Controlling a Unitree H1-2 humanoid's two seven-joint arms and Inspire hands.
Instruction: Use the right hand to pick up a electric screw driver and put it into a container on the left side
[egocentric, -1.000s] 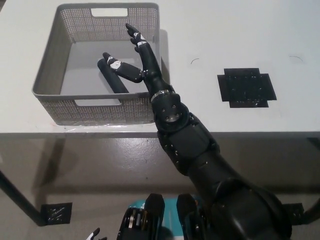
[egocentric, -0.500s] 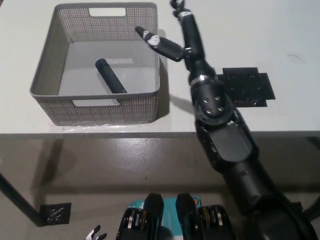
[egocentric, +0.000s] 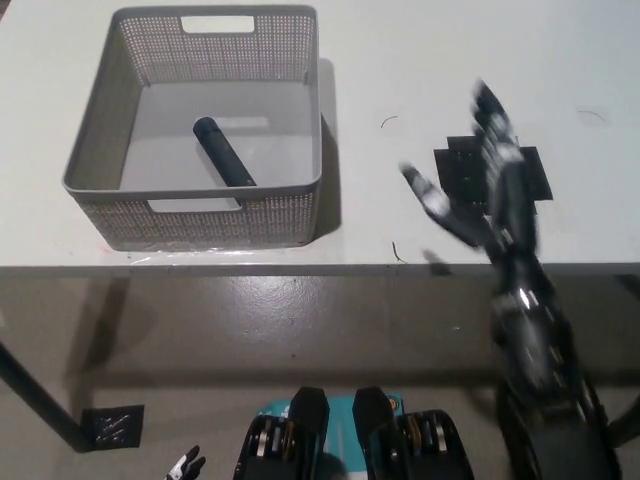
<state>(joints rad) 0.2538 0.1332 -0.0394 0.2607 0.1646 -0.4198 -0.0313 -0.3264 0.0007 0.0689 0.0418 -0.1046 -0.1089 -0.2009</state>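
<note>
Table (egocentric: 420, 60) is white, front edge running across the middle of the head view, floor below. Basket (egocentric: 92, 170) sits on the left part of the table, grey mesh walls, handle cut-outs on near and far sides, open top, so it reads as the drop container the task names. Black mat (egocentric: 455, 160) lies flat on the table well to the right of the basket, probably the marked pickup spot; nothing rests on the part of it that shows. Right hand (egocentric: 485, 190) is black, motion-blurred, over the table's right side above the mat, fingers spread apart and holding nothing, well apart from the basket; I'd judge it empty because the drop is done. Screwdriver (egocentric: 224, 152) is inside the basket, lying flat on the floor of it, roughly central, not touching any wall as far as I can tell. Its long axis runs diagonally: one end points to the far left, the other to the near right, toward the basket's near wall. Can't tell which end is the bit, it's a plain dark cylinder at this resolution. Lying flat like that fits a release from low height rather than a careful stand-up placement. Left hand (egocentric: 186, 466) is only a white sliver at the bottom edge, lower left, resting out of the work; can't tell its state.
</note>
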